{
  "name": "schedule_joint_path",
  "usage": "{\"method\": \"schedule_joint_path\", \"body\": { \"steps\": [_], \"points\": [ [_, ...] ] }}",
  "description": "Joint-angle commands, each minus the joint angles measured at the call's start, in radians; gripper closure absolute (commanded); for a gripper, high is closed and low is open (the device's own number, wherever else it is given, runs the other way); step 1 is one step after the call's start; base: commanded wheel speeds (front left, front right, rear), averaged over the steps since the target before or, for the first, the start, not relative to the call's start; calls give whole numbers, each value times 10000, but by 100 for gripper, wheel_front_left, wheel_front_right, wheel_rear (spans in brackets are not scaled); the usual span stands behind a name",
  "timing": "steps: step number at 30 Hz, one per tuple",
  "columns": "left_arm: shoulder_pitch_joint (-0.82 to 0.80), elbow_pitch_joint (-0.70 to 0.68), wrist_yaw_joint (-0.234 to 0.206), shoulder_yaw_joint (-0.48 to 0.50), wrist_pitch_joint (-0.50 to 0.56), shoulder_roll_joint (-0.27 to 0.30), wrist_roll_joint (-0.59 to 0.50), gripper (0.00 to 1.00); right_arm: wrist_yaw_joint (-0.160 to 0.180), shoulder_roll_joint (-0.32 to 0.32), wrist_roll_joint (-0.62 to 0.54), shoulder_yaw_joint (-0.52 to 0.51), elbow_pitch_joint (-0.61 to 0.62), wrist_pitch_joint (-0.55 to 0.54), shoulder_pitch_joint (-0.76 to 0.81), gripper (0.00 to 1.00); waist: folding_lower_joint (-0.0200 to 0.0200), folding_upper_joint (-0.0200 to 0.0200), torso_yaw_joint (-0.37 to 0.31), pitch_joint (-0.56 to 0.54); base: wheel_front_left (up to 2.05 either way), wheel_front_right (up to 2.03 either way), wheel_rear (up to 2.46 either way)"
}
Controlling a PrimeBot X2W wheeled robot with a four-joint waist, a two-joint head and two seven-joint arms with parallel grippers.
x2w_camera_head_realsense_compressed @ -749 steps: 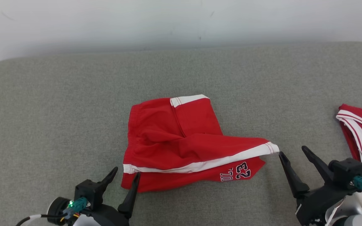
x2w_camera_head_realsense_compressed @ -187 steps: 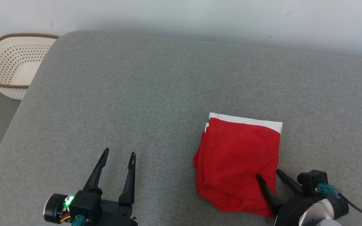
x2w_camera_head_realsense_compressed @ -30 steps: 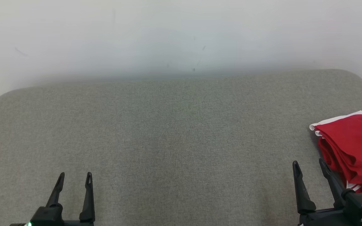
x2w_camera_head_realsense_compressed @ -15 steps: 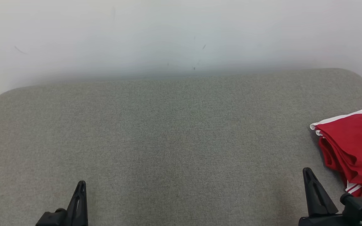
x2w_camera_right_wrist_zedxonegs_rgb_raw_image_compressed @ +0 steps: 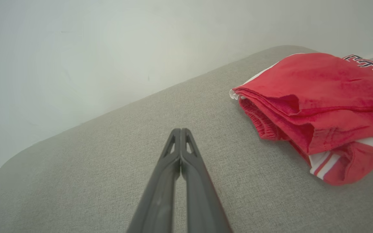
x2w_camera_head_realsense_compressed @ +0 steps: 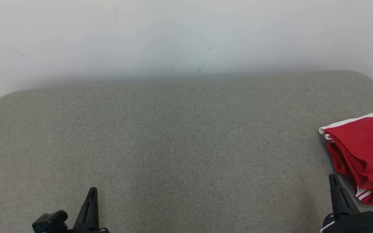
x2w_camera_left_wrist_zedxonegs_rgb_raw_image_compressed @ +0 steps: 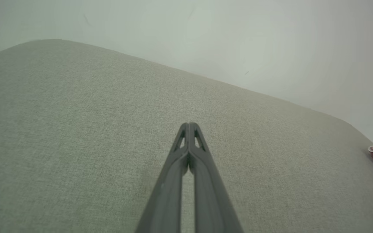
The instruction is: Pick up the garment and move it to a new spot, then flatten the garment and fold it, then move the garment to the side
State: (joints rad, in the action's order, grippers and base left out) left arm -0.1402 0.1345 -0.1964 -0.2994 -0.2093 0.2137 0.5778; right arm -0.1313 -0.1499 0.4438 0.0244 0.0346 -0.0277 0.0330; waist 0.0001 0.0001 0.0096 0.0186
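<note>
**Pincer state.** Both pincers are pressed together and hold nothing. The left pincer (x2w_camera_head_realsense_compressed: 92,194) sits low over the bare cushion (x2w_camera_head_realsense_compressed: 186,136), with no cloth near it. The right pincer (x2w_camera_head_realsense_compressed: 334,180) points toward the wall (x2w_camera_head_realsense_compressed: 186,32), and nothing is caught between its fingers.

**Garment position.** The garment (x2w_camera_head_realsense_compressed: 361,145) lies just to the right of the right pincer and slightly beyond its tips, close but apart from them. It is well apart from the left pincer, far off to that pincer's right. It rests at the right end of the cushion, and part of it runs past the edge of the head view.

**Reason for the arrangement.** The layout reads as an end posture. The garment is folded and set aside, which matches the last step of the task. Empty pincers kept clear of the cloth cannot drag or unfold the stack. The task appears complete or nearly so.

**Garment appearance.**
- It is red and folded into a compact stack of several layers.
- The layered fold edges face the right pincer.
- A white band runs along the far edge.
- The top face is mostly smooth, with shallow creases.
- Red-and-white striped trim shows under the near corner, and dark lettering shows at the far right. Whether these belong to the same piece cannot be told.
</note>
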Motion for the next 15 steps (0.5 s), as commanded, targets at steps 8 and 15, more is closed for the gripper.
{"method": "schedule_joint_path", "body": {
  "steps": [8, 15],
  "points": [
    [-662, 394, 444, -62, -127, -152, 1641, 100, 2, -248, 1725, -613, -634, -441, -674, 100, 0, -1, -9, -1, 0, 0, 0],
    [-899, 739, 749, -147, -169, -308, 2734, 100, 3, -325, 2828, -1045, -1172, -784, -997, 100, 0, -1, -17, -3, 0, 0, 0]
  ]
}}
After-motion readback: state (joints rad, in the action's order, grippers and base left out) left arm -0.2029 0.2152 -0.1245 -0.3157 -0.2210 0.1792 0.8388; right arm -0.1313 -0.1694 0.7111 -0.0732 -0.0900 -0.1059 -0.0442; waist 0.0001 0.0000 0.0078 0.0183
